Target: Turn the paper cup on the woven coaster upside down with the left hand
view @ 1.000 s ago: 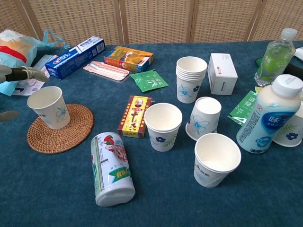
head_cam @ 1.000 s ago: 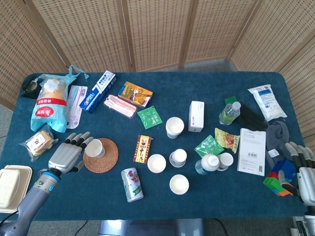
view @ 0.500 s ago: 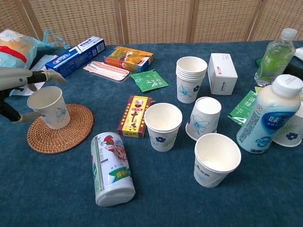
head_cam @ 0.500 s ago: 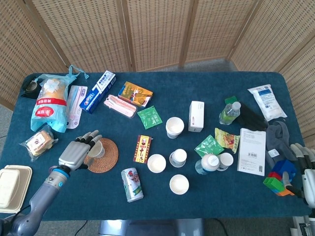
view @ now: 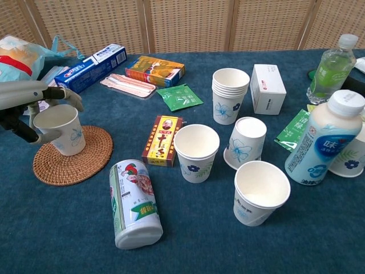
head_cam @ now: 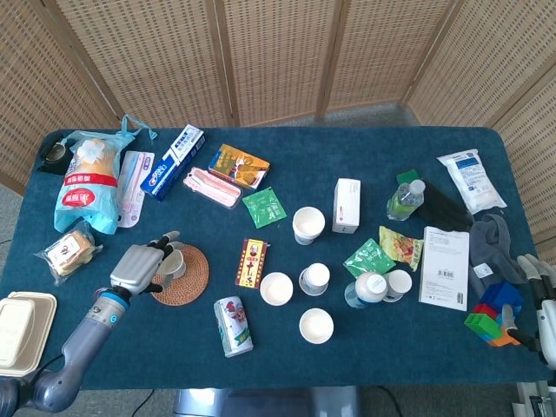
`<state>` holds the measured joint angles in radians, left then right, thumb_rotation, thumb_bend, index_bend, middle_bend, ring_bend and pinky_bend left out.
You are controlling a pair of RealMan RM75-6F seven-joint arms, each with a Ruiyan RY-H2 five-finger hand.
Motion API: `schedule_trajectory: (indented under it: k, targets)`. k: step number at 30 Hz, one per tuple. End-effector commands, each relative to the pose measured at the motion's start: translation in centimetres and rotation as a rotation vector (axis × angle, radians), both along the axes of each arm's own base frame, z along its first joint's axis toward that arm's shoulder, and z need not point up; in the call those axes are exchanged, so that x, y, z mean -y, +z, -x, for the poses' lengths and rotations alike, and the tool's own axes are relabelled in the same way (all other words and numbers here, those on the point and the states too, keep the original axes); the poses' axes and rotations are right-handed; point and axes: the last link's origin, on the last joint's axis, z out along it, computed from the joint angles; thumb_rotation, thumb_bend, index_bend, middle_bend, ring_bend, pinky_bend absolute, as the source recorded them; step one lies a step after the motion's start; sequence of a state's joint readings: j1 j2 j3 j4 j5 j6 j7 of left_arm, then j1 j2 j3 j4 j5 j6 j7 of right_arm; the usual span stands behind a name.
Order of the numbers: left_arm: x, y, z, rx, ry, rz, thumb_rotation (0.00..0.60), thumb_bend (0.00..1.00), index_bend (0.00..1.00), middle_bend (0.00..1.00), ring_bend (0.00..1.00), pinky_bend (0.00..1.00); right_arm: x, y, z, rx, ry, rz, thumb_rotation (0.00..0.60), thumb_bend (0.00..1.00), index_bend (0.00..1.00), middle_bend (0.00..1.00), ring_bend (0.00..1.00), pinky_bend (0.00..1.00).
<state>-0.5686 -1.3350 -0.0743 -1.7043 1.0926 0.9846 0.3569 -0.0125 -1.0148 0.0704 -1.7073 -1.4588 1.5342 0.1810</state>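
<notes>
My left hand at the paper cup on the woven coaster

My left hand [view: 25,111] is wrapped round the paper cup [view: 60,129], fingers [view: 63,96] curved over its far rim and thumb against the near wall; the cup stands upright, mouth up, on the woven coaster [view: 74,158], toward the coaster's left side; in the head view the same hand [head_cam: 142,265] covers part of the cup [head_cam: 174,260], which sits at the left part of the coaster [head_cam: 187,278]; just beside the coaster a can [view: 134,203] lies on its side, and a small red and yellow box [view: 163,140] lies flat between the coaster and an open cup [view: 197,152]; my right hand [head_cam: 540,304] sits at the table's far right edge near coloured blocks [head_cam: 493,314], holding nothing, fingers apart.
</notes>
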Motion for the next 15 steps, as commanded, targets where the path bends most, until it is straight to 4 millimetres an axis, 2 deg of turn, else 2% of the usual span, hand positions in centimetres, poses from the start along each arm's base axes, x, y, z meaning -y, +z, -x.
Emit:
schedule_trajectory:
  k: [1, 5, 9, 15]
  targets:
    - [-0.2, 0.1, -0.2, 0.000, -0.006, -0.003, 0.600, 0.48, 0.24, 0.16, 0.31, 0.53, 0.0, 0.0, 0.0, 0.000, -0.002, 0.000, 0.598, 0.53, 0.00, 0.00, 0.00, 0.00]
    - [-0.6, 1.1, -0.9, -0.028, -0.043, -0.003, 0.600, 0.48, 0.24, 0.16, 0.31, 0.54, 0.0, 0.1, 0.1, 0.004, -0.002, 0.000, 0.597, 0.53, 0.00, 0.00, 0.00, 0.00]
    - [-1.2, 2.8, -2.1, -0.115, -0.122, -0.009, 0.600, 0.48, 0.25, 0.17, 0.31, 0.53, 0.1, 0.0, 0.3, 0.011, -0.004, -0.003, 0.599, 0.53, 0.00, 0.00, 0.00, 0.00]
    - [-1.7, 4.3, -3.7, -0.256, -0.218, 0.002, 0.600, 0.48, 0.26, 0.17, 0.31, 0.53, 0.1, -0.1, 0.7, 0.021, -0.007, -0.004, 0.598, 0.53, 0.00, 0.00, 0.00, 0.00]
